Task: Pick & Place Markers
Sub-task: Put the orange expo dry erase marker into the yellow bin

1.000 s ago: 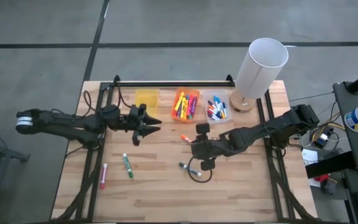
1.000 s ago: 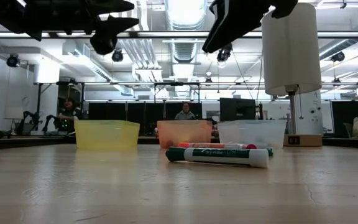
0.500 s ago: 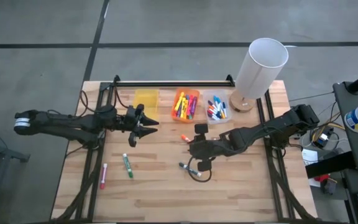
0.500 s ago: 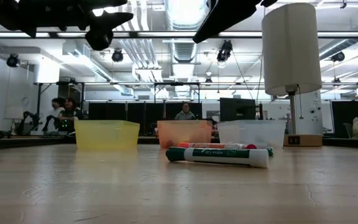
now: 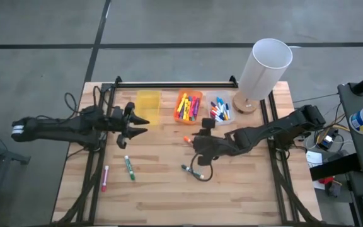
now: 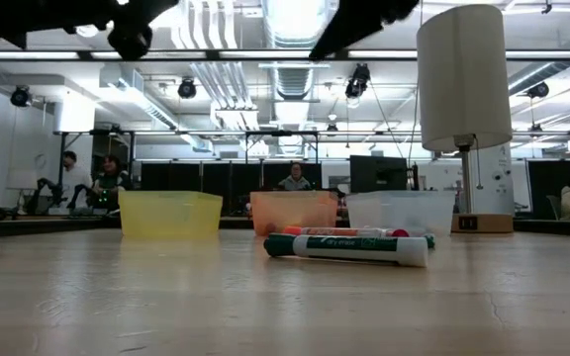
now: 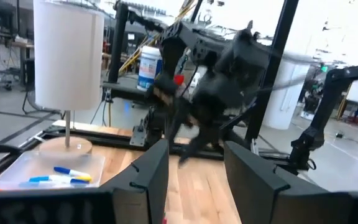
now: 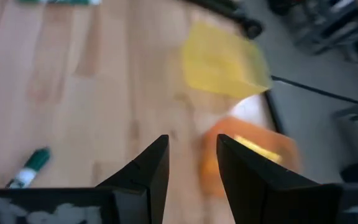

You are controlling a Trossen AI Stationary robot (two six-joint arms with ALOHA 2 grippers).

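Right gripper [image 5: 197, 142], fingers parted and empty, is hovering at bench [image 5: 244, 195] centre. An orange marker [image 5: 187, 139] is lying just at its 9 o'clock, a green one [image 5: 190, 169] at 6. Apparently targeting orange; lowering astride the barrel is advisable. Left gripper [image 5: 134, 126], open, is waiting at 9 o'clock.

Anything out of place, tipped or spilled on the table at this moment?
Nothing spilled or damaged. Several markers lie loose on the table, outside the bins, among them a pink one, a green one, a dark one and a small orange one. The yellow bin looks empty, while the orange bin and clear bin hold markers.
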